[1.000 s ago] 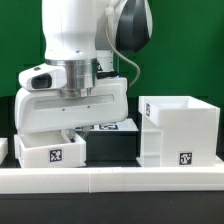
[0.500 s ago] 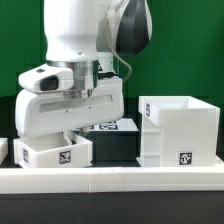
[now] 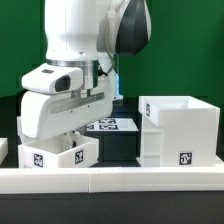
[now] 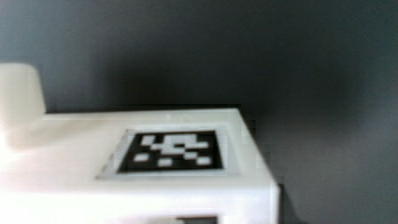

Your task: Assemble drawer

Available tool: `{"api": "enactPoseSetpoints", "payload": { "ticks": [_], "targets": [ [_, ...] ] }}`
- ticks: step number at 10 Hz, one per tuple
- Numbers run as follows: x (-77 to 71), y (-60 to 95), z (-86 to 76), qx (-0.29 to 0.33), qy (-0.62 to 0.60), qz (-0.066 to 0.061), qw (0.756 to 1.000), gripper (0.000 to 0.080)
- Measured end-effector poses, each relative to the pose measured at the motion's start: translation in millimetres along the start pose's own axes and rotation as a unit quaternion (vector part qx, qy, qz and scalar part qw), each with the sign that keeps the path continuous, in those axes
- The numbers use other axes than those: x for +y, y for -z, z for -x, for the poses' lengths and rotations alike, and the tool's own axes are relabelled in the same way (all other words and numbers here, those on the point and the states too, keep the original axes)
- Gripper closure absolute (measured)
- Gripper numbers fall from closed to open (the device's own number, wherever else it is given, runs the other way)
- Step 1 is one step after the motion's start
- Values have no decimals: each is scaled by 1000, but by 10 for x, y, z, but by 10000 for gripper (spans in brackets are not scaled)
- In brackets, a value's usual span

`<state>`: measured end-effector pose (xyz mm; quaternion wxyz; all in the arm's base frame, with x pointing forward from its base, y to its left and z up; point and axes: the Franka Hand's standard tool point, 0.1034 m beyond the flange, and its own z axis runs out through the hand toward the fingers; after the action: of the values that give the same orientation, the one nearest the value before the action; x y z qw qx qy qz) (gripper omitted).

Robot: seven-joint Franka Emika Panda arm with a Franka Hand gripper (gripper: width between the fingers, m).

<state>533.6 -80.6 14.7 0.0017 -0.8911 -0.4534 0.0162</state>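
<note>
Tray (image 3: 58, 156) newly tilted, within pincer (image 3: 68, 137)

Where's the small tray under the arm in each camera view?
Exterior view: the small tray sits tilted at the exterior view's lower left, under the arm.
Wrist view: the small tray fills the foreground, close up.
Shared landmark: the tray's black-and-white tag.

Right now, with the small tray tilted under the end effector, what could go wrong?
The tray sits tilted beneath the end effector; its grip is hidden, so the tray may slip or twist.
The border rail lies in front of the tray, whose low edge could catch on it.
The casing stands on the exterior view's right; a wide swing might knock it.
</note>
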Motion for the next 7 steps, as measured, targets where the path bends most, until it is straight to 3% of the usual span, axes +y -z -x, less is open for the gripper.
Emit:
{"api": "enactPoseSetpoints", "payload": {
  "ticks": [2, 4, 7],
  "targets": [
    [-23, 2, -42, -7, 94, 0, 996, 758],
    [24, 18, 21, -2, 146, 19, 989, 758],
    [25, 1, 45, -16, 247, 19, 969, 758]
  ]
}}
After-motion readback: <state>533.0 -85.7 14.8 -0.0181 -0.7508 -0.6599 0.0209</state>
